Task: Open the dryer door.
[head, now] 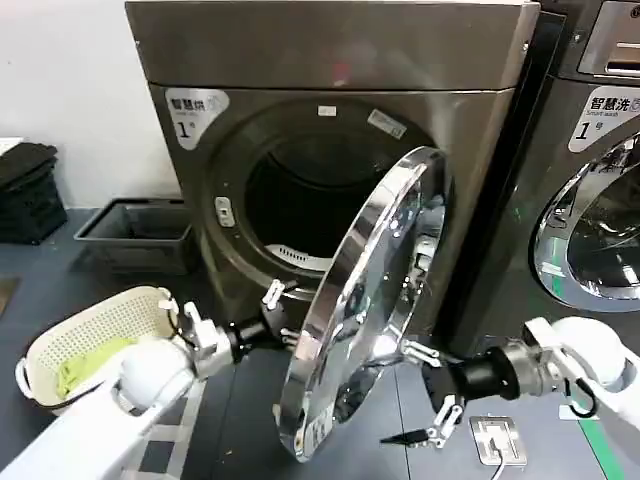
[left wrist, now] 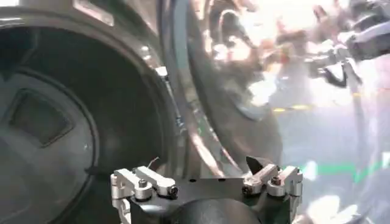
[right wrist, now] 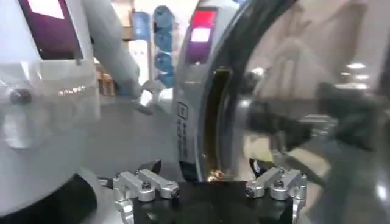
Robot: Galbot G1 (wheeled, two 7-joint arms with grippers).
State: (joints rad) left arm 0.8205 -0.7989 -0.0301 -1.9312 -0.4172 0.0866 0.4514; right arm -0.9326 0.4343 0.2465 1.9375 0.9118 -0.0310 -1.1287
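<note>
The right gripper [head: 425, 395] sat low on the outer, glass side of the dryer door [head: 365, 300], its fingers spread wide and closing on nothing. One fingertip lay against or just beside the chrome rim, the other hung below, near the floor. In the right wrist view the same gripper [right wrist: 207, 176] showed its two fingers parted, with the rim's edge rising between them. The left gripper [head: 275, 310] reached in from the other side, between the dryer [head: 330, 150] and the door's inner face; its fingers were also apart in the left wrist view [left wrist: 204, 176], gripping nothing — whether they touched the door could not be told.

The step in hand looked like the late part of the swing. The door was already off its latch and stood well out from the drum opening [head: 300, 200], hinged on the machine's right side, so the drum interior was plainly open to view. What remained, by my judgement, was to push the door farther round on its hinge, which calls for steady sideways pressure on the rim rather than a grasp.

The door stood nearly edge-on to the head camera — its glass face turned toward the robot's right and slightly downward, its inner face toward the drum. Seen so, its long axis ran steeply from lower left to upper right.
</note>
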